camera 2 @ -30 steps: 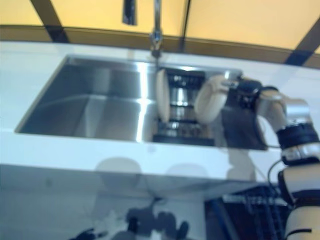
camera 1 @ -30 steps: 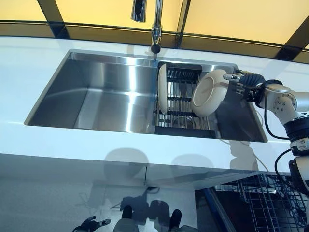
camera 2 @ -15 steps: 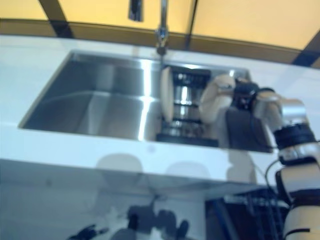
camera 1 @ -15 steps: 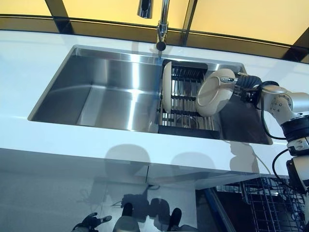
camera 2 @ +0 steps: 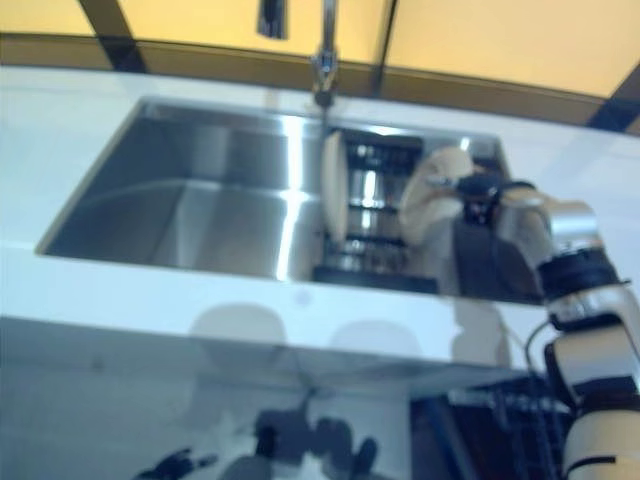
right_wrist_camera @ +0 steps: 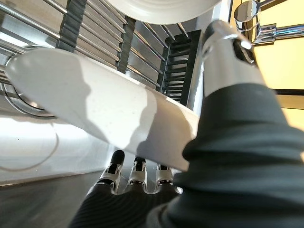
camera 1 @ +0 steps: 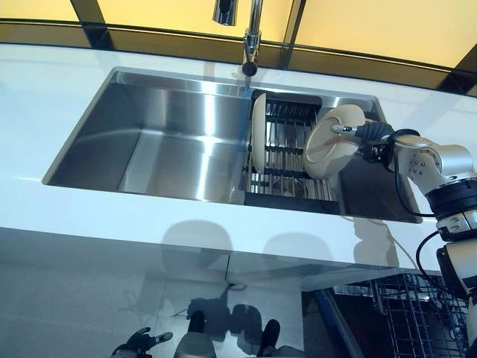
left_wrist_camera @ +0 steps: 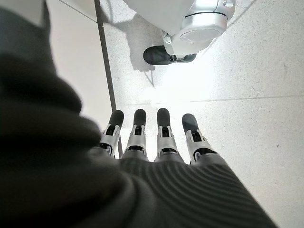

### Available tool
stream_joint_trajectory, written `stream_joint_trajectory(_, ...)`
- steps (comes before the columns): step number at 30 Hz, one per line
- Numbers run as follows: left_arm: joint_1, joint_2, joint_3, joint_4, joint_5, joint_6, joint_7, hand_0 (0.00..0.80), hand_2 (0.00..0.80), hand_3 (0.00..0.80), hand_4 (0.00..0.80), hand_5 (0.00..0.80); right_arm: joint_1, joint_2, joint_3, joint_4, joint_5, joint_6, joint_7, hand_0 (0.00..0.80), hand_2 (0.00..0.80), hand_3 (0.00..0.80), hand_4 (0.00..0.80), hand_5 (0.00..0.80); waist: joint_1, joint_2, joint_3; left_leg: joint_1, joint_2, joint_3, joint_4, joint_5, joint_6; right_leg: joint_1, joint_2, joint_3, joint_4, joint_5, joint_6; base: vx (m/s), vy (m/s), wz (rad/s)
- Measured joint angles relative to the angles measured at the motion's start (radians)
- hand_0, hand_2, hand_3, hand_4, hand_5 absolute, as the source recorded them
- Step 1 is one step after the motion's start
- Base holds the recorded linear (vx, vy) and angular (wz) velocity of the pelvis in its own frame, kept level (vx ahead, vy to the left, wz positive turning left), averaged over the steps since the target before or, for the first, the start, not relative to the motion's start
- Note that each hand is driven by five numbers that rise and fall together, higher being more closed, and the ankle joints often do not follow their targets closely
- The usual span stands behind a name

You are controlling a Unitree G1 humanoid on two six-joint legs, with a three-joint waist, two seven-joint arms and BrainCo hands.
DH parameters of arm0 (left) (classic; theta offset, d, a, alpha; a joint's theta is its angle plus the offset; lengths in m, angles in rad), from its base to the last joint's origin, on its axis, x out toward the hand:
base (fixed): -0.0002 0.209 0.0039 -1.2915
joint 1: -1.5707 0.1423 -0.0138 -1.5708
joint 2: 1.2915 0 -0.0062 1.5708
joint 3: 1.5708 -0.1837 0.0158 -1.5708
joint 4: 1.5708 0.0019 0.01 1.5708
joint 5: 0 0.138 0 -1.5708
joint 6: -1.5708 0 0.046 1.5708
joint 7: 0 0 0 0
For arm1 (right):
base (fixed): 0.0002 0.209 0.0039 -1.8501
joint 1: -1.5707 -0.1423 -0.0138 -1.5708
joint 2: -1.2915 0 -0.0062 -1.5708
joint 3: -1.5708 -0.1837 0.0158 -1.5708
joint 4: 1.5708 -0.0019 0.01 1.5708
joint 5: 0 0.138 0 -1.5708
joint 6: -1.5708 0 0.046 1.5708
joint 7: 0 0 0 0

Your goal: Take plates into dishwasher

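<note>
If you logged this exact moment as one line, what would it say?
right hand: open around tilted plate in sink rack | second plate: upright in rack | left hand: idle, low by floor

Pretty clearly a kitchen: there's a big stainless steel sink (camera 1: 171, 142) sunk into a white countertop (camera 1: 112, 224), with a chrome faucet (camera 1: 252, 37) standing at the back edge. A dark dish rack (camera 1: 287, 160) sits in the right part of the basin with a cream plate (camera 1: 258, 142) standing upright in it, and down at the lower right you can see the wire rack of an open dishwasher (camera 1: 417, 317). Looks more like a home-style kitchen setup than a commercial one, though I can't say for sure.
</note>
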Motion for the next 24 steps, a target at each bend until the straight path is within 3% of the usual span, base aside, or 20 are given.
stream_joint_trajectory(1,0.000,0.000,0.000,0.000,0.000,0.000,0.000,0.000,0.000,0.000,0.000,0.000,0.000,0.000,0.000,0.000,-0.002,0.001,0.006,0.213,0.213,0.213,0.213,0.213,0.000,0.000,0.001,-0.001,0.000,-0.001,0.000,0.000,0.000,0.000,0.000,-0.002,0.000,0.000,0.000,-0.008,0.014,0.04)
stream_joint_trajectory(2,0.000,0.000,0.000,0.000,0.000,0.000,0.000,0.000,0.000,0.000,0.000,0.000,0.000,0.000,0.001,0.000,-0.005,0.001,0.007,0.615,0.615,0.615,0.615,0.615,0.001,0.000,0.002,-0.002,0.000,-0.003,0.000,0.001,0.000,0.000,0.000,-0.005,0.000,0.000,0.000,-0.009,0.014,0.04)
stream_joint_trajectory(3,0.000,0.000,0.000,0.000,0.000,-0.001,0.000,0.000,0.000,0.000,0.000,0.000,0.000,0.000,0.002,0.000,-0.009,0.002,0.007,0.756,0.756,0.756,0.756,0.756,0.000,0.000,0.002,-0.003,0.000,-0.005,0.000,0.001,0.000,0.000,-0.001,-0.006,0.000,0.000,0.000,-0.011,0.012,0.08)
stream_joint_trajectory(4,0.000,0.000,0.000,-0.003,-0.001,-0.002,0.000,0.000,0.000,0.000,0.000,0.000,0.000,0.000,0.002,0.000,-0.017,0.002,0.007,0.800,0.800,0.800,0.800,0.800,0.000,0.000,0.002,-0.007,-0.001,-0.011,0.001,0.002,0.000,0.000,-0.001,-0.011,0.000,0.000,0.000,-0.009,0.008,0.08)
stream_joint_trajectory(24,-0.003,0.000,-0.001,-0.005,-0.001,-0.007,0.001,0.000,0.000,0.000,0.000,0.000,-0.047,0.001,0.006,0.001,-0.090,-0.015,-0.075,0.800,0.800,0.800,0.800,0.800,0.001,-0.001,0.002,0.002,-0.002,-0.018,-0.001,0.006,0.000,0.011,-0.001,-0.019,0.000,0.000,0.000,-0.001,0.001,0.01)
